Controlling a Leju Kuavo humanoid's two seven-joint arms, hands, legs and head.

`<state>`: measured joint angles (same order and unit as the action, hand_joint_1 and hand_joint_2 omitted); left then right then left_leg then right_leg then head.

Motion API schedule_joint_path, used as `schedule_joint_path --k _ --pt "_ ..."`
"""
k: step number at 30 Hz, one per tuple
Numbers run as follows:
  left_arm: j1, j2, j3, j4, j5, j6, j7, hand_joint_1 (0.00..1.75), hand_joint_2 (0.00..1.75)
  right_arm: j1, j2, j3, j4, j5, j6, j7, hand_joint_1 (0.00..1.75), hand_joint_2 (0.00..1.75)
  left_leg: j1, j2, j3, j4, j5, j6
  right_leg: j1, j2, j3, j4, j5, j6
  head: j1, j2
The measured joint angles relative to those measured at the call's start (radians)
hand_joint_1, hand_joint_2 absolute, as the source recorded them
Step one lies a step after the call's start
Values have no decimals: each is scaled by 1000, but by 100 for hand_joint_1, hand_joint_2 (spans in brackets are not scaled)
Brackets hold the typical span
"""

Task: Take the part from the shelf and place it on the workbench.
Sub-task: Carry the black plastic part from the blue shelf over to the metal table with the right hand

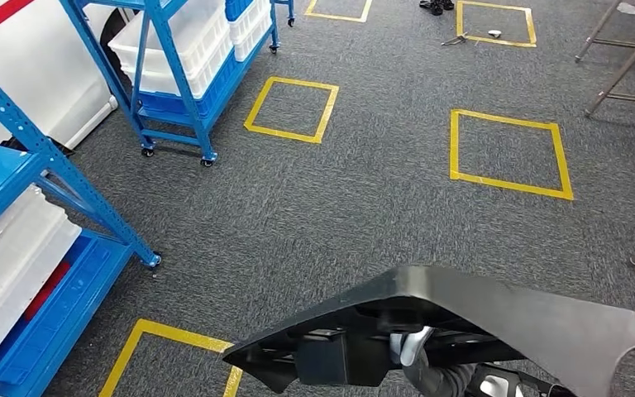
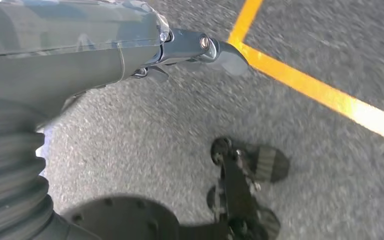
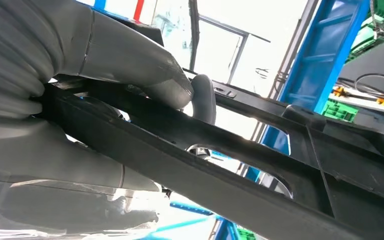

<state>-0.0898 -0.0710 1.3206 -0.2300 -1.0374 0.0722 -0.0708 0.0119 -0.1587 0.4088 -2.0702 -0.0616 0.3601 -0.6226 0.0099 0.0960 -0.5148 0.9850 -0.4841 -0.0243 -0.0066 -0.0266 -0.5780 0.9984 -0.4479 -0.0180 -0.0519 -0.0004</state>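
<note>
The part [image 1: 479,318] is a large black plastic panel with a curved top and ribbed underside, held low at the bottom of the head view above the carpet. My right hand [image 1: 417,347] sits under it, mostly hidden by the panel. In the right wrist view, the right hand [image 3: 120,60] grips a black rib of the part [image 3: 240,165], thumb on one side and fingers on the other. My left hand [image 2: 180,50] hangs over the grey carpet with nothing in it, thumb stretched out.
A blue shelf [image 1: 58,174] with white bins [image 1: 8,265] stands at the left. A second blue wheeled shelf [image 1: 186,74] is farther back. Yellow tape squares [image 1: 291,107] [image 1: 508,153] mark the carpet. Metal legs [image 1: 620,74] stand at the far right.
</note>
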Motion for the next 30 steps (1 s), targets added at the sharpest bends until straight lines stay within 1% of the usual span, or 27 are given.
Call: schedule_joint_path --k 1,2,4,5,6,7,8,10,11,12,13,14,15,17,18,19,20,21,22,23,24,25,26,27,28,29,30 --pt "-2 -3 0 0 1 1 -3 0 175 -10 0 0 9 -8 7 0 175 175 2 -18 -9 27 -20 -5 -3 10 1 -3 3 -6 0 0" --pt "-4 -4 0 0 2 5 -6 0 175 -24 2 0 20 -20 17 1 175 175 4 -42 -30 75 -50 -8 -6 20 1 -6 6 -12 0 0" --pt "-3 -4 0 0 5 13 -9 0 175 -60 12 0 46 -44 32 4 175 175 5 -80 -96 220 -120 -13 -5 42 -3 -5 8 -18 0 0" --pt "-3 -3 0 0 8 16 -10 0 175 -75 19 0 56 -53 35 7 175 175 5 -86 -125 278 -138 -14 -4 55 -4 -4 8 -19 0 0" --pt "-3 -1 0 0 11 17 -10 0 175 -87 27 0 64 -60 36 10 175 175 5 -88 -139 303 -138 -14 -4 67 -4 -3 9 -19 0 0" --pt "-3 1 0 0 12 18 -8 0 175 -96 35 0 68 -65 36 14 175 175 5 -90 -133 283 -114 -13 -3 79 -4 -2 9 -19 0 0" --pt "-3 4 0 0 12 18 -7 0 175 -104 43 0 70 -69 36 18 175 175 5 -96 -107 224 -75 -10 -3 91 -2 0 9 -18 0 0" --pt "-3 13 0 0 13 19 -5 0 175 -115 57 0 72 -76 40 25 175 175 6 -138 -40 73 -5 -1 -3 113 -2 4 9 -13 0 0" --pt "-3 18 0 0 15 21 -6 0 175 -118 62 -1 72 -79 43 27 175 175 6 -159 -19 25 11 2 -4 123 -5 5 10 -8 0 0" --pt "-3 23 0 -1 17 22 -8 0 175 -119 67 -1 74 -81 44 28 175 175 5 -173 -10 3 14 6 -5 133 -10 6 12 -2 0 0" --pt "-3 27 0 -1 19 24 -10 0 175 -119 72 -1 75 -81 43 29 175 175 4 -173 -9 -1 13 8 -6 143 -14 6 15 5 0 0" --pt "-3 31 0 -1 21 25 -12 0 175 -118 77 -2 77 -79 40 28 175 175 6 -162 -8 -3 16 13 -7 153 -17 5 17 12 0 0" --pt "-4 34 0 -2 22 26 -14 0 175 -115 80 -2 79 -76 37 26 175 175 8 -150 -7 -9 19 19 -6 149 -21 9 14 18 0 0" --pt "-5 37 0 -2 25 28 -17 0 175 -112 83 -2 83 -70 31 20 175 175 13 -122 -2 -22 26 34 -2 104 -48 63 -21 25 0 0" --pt "-4 38 0 -2 27 29 -17 0 175 -110 85 -3 85 -68 30 17 175 175 11 -108 -1 -24 27 37 -3 71 -78 124 -54 27 0 0" --pt "-2 40 1 -2 28 32 -16 0 175 -106 86 -3 88 -66 29 15 175 175 9 -94 -2 -24 27 40 -5 49 -114 197 -88 30 0 0" --pt "0 41 1 -2 29 34 -14 0 175 -101 88 -4 91 -65 29 13 175 175 8 -80 -2 -23 26 39 -7 38 -145 259 -111 33 0 0" --pt "1 43 2 -2 29 35 -12 0 175 -94 89 -6 95 -63 29 11 175 175 7 -66 -2 -23 25 39 -9 32 -162 294 -117 36 0 0" --pt "1 45 2 -2 29 36 -9 0 175 -87 90 -8 98 -61 30 10 175 175 6 -54 -2 -22 23 37 -10 28 -157 286 -102 37 0 0" --pt "0 47 2 -2 29 37 -8 0 175 -80 90 -11 101 -59 30 9 175 175 6 -43 0 -21 20 35 -11 22 -129 236 -72 37 0 0" --pt "0 48 2 -2 29 38 -6 0 175 -72 90 -14 103 -55 29 7 175 175 6 -33 4 -19 16 32 -11 5 -86 159 -38 35 0 0" --pt "0 50 2 -2 29 41 -5 0 175 -63 91 -18 104 -50 29 5 175 175 4 -25 7 -17 12 27 -7 -19 -47 88 -16 29 0 0" --pt "0 53 2 -2 30 43 -6 0 175 -51 91 -22 105 -45 31 3 175 175 1 -17 10 -15 7 21 -3 -36 -18 36 -3 23 0 0" --pt "0 55 2 -3 31 45 -8 0 175 -36 91 -28 105 -40 34 2 175 175 -1 -10 13 -13 4 15 2 -47 -5 10 -1 16 0 0" --pt "0 59 2 -3 31 46 -10 0 175 -20 91 -34 104 -36 39 0 175 175 -3 -2 15 -13 1 9 7 -44 -5 7 -5 10 0 0" --pt "0 61 2 -3 32 47 -13 0 175 -3 91 -41 103 -32 42 0 175 175 -2 8 19 -13 -1 2 6 -30 -7 6 -4 4 0 0" --pt "-1 64 2 -4 31 47 -16 0 175 11 92 -48 100 -29 45 0 175 175 0 8 21 -10 -8 -4 5 -18 -7 4 -3 -1 0 0"
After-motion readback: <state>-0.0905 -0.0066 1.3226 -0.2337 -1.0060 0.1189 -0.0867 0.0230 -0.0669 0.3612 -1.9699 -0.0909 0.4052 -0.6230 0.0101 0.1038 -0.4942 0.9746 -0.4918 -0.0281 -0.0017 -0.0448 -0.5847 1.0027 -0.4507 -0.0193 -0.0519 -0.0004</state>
